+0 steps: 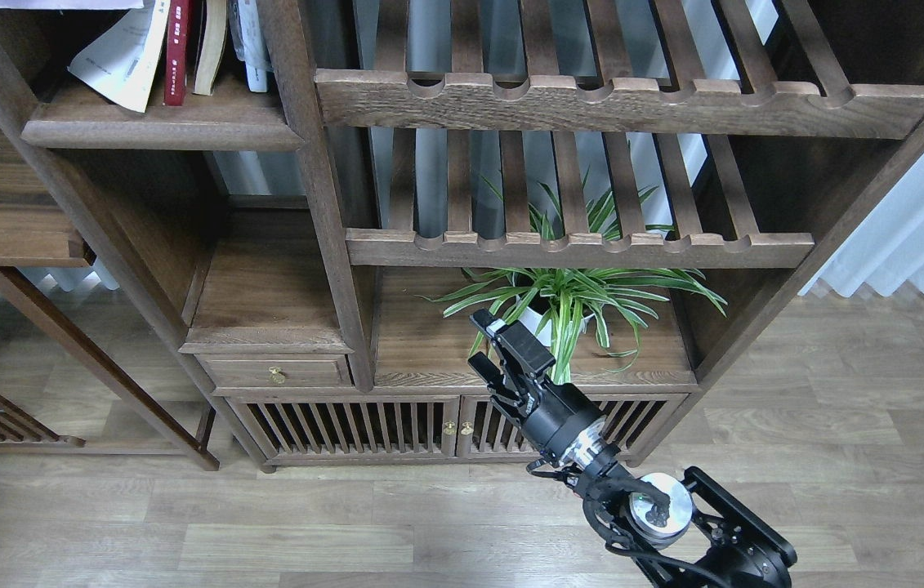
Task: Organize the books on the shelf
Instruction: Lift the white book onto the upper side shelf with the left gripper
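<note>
Right arm (698,531) in from bottom right corner, reaching up and left. Silver wrist joint (658,506) bent. Right gripper (484,343) at far end, fingers slightly parted, holding nothing. Left arm out of view.

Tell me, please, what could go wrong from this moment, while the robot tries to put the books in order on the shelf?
1. The right gripper sits low, right in front of the potted plant; lifting toward the shelf might brush its leaves or tip it.
2. The white book leans steeply, its corner at the shelf's front edge; a nudge could slide it off.
3. The red book and its neighbours stand close together, so gripping one may topple others.
</note>
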Motion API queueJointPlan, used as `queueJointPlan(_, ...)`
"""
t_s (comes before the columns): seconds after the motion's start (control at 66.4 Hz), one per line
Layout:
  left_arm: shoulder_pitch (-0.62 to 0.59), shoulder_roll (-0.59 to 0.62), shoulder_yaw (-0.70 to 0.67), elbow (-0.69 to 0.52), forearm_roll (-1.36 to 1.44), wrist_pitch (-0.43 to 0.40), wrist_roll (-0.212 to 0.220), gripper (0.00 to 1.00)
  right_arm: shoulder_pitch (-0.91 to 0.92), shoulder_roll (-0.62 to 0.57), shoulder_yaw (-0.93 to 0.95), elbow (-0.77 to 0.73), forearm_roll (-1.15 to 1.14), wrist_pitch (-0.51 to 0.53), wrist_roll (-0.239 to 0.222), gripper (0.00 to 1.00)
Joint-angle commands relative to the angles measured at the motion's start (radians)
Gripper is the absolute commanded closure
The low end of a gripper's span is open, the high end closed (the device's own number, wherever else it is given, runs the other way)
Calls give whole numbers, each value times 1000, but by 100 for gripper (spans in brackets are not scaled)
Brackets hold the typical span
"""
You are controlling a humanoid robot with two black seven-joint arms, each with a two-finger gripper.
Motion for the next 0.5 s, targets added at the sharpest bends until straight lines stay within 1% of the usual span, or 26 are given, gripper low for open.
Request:
queueJointPlan(0.0, -23, -31, -2, 34, 7, 0, -15, 98, 0, 0, -2, 0, 1, 0, 0, 1)
queueJointPlan(0.075, -23, -43, -8, 47, 8, 0, -31, 98, 0, 0, -2, 0, 1, 0, 0, 1)
queueJointPlan(0.09, -21, -51, -11, 60, 20, 0, -53, 98, 0, 0, -2, 0, 1, 0, 0, 1)
queueJointPlan(0.181, -20, -57, -13, 77, 43, 0, -92, 98, 0, 0, -3, 0, 1, 0, -1, 1)
queueJointPlan(0.211, -20, -65, -13, 85, 51, 0, -113, 98, 0, 0, -3, 0, 1, 0, 0, 1)
queueJointPlan(0.376, -20, -89, -14, 108, 77, 0, -189, 98, 1, 0, -5, 0, 1, -1, 0, 1)
queueJointPlan(0.482, -20, -102, -14, 127, 77, 0, -221, 98, 1, 0, -9, 0, 1, 0, 0, 1)
